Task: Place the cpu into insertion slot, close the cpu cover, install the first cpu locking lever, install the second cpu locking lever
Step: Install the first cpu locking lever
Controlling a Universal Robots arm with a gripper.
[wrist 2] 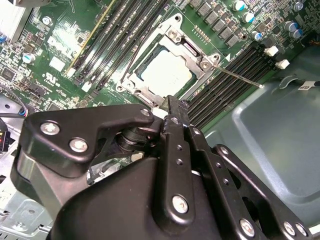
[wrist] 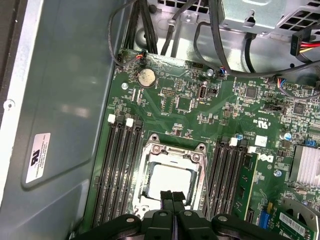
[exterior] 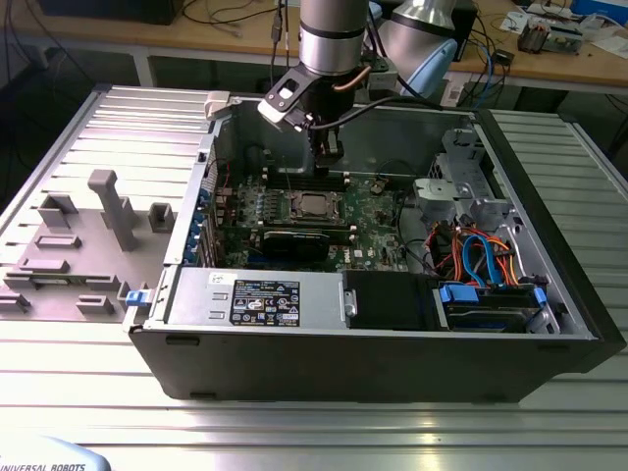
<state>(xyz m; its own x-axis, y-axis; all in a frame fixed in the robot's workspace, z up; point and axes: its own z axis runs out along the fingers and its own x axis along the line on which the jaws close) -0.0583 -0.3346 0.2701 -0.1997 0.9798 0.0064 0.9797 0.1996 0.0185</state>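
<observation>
A ribbed metal surface (exterior: 294,432) carries an open computer case (exterior: 392,368) lying on its side. On the exterior view's left, a grey panel (exterior: 88,235) with moulded shapes lies flat beside it. The robot arm (exterior: 334,29) comes down from above into the case.

A green circuit board (exterior: 378,211) (wrist: 200,100) covers the case floor. A labelled silver power box (exterior: 255,294) sits along the case's near wall. A memory module stands between that box and the socket. Blue and orange cables (exterior: 481,255) bunch toward the exterior view's right.

Rows of black memory slots (wrist: 120,170) run along both sides of the insertion slot (exterior: 312,204) (wrist: 175,150), which sits near the middle of the board. The cpu cover (wrist: 145,170) (wrist 2: 147,50) lies down flat over the slot. The cpu (wrist: 172,177) (wrist 2: 165,70) sits inside, its pale metal top showing through the cover's window.

The claw (exterior: 327,157) (wrist: 170,196) (wrist 2: 172,102) is closed. Its two black fingers are pressed together with nothing visible between them. In both wrist views the tips are at the edge of the cover's frame; I cannot tell whether they touch it.

A thin metal lever (wrist 2: 235,75) reaches from one corner of the socket out over the neighbouring memory slots. A round coin battery (wrist: 146,77) sits farther off on the board.
</observation>
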